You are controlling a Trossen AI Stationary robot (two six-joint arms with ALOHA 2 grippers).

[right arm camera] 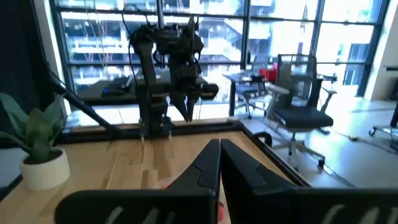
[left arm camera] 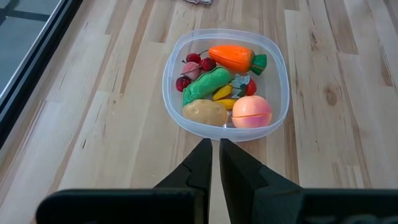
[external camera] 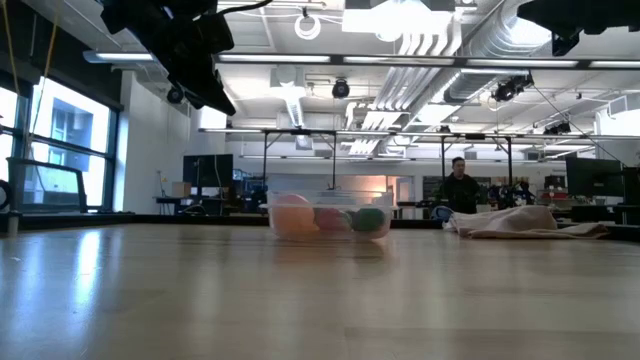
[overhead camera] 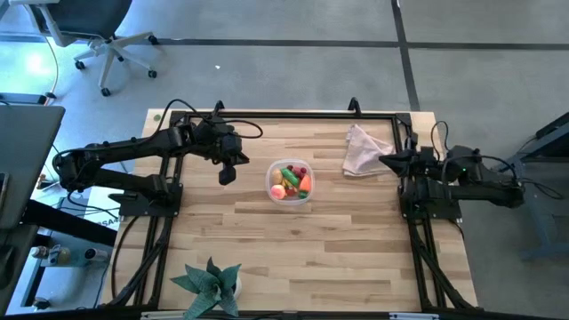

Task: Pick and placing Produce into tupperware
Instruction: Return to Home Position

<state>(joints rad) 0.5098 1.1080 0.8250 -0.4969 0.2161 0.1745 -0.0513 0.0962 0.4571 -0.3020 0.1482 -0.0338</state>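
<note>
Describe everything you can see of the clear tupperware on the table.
The tupperware is a small clear plastic tub with rounded corners, see-through walls and no lid. It stands upright and open on the wooden table, near its middle. Inside lie an orange carrot, green pepper, tan potato, red cherries, yellow sticks and a pink-red round piece, crowded together. The left gripper hangs raised beside it, not touching; the cloth lies apart.
</note>
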